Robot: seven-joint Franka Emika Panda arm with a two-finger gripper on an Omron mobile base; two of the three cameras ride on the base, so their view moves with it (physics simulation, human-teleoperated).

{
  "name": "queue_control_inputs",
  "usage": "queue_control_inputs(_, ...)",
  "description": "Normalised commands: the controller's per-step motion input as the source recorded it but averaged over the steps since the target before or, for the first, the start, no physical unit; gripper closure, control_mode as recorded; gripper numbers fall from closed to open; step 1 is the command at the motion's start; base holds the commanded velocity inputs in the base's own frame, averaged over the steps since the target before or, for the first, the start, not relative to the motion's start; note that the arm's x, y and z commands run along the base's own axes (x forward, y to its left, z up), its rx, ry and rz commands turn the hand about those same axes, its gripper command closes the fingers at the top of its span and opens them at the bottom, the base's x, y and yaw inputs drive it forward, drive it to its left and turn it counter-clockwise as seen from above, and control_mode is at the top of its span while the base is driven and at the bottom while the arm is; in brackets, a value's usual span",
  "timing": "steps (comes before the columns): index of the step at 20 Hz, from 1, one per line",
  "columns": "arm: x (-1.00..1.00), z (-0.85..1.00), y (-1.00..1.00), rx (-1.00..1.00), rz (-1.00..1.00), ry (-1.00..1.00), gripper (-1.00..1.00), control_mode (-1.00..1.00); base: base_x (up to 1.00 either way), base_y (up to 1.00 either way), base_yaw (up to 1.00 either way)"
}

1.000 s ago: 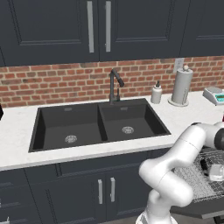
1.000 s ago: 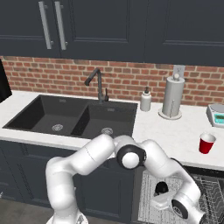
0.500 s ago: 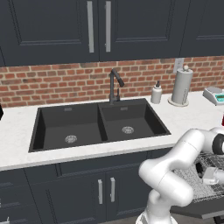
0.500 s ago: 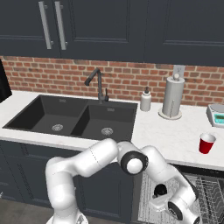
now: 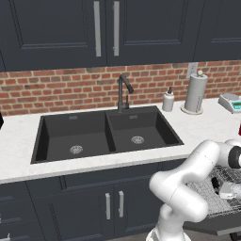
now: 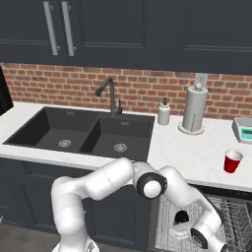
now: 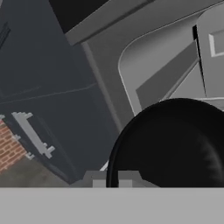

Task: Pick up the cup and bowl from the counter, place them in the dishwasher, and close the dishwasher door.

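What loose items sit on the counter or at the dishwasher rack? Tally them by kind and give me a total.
Red cup: 1
Black bowl: 1
Soap bottle: 1
Paper towel roll: 1
Kitchen scale: 1
Total: 5

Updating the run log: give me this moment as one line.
arm: low over dishwasher rack | tool: shut on black bowl | red cup: upright on counter | door: open
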Motion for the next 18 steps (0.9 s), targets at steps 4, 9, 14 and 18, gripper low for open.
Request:
queue_control_inputs(4,0.0,-0.02,0.0,0.0,-0.01,0.13,-1.0,-1.0,0.0,0.0,0.0)
queue_control_inputs(9,0.0,-0.03,0.0,0.0,0.0,0.12,-1.0,-1.0,0.0,0.0,0.0)
queue_control_inputs(14,0.0,-0.01,0.0,0.0,0.0,0.11,-1.0,-1.0,0.0,0.0,0.0)
queue_control_inputs(18,0.01,0.0,-0.04,0.0,0.0,0.09,-1.0,-1.0,0.0,0.0,0.0)
